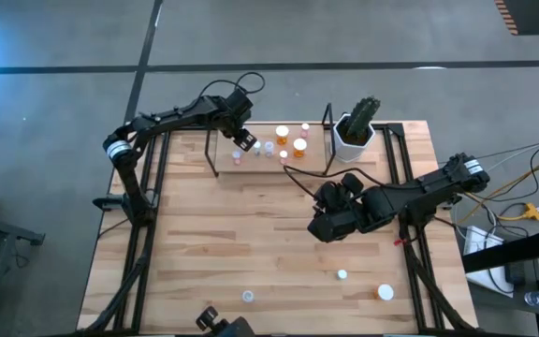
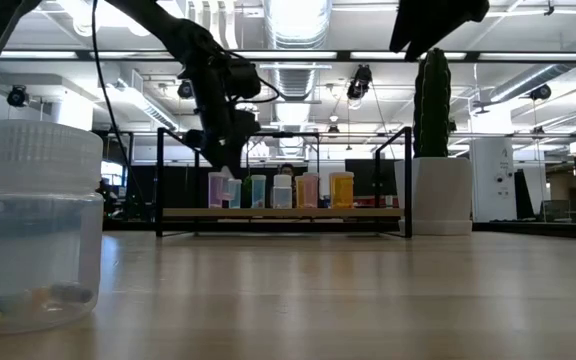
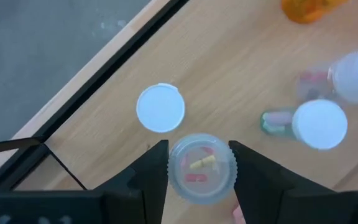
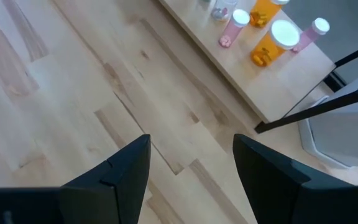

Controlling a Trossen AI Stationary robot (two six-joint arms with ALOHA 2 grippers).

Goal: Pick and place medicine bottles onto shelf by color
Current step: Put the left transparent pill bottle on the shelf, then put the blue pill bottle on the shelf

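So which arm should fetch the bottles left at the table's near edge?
Probably the right: its open gripper hovers empty nearest the loose bottles, while the left gripper is over the shelf, around a bottle.

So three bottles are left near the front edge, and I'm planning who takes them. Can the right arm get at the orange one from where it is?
Probably yes. The right gripper hangs open over bare tabletop, and nothing stands between it and the orange bottle on its own side. The left gripper is busy at the shelf.

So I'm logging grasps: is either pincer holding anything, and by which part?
The left pincer grips a small clear pill bottle by its sides, over the shelf. The right pincer holds nothing.
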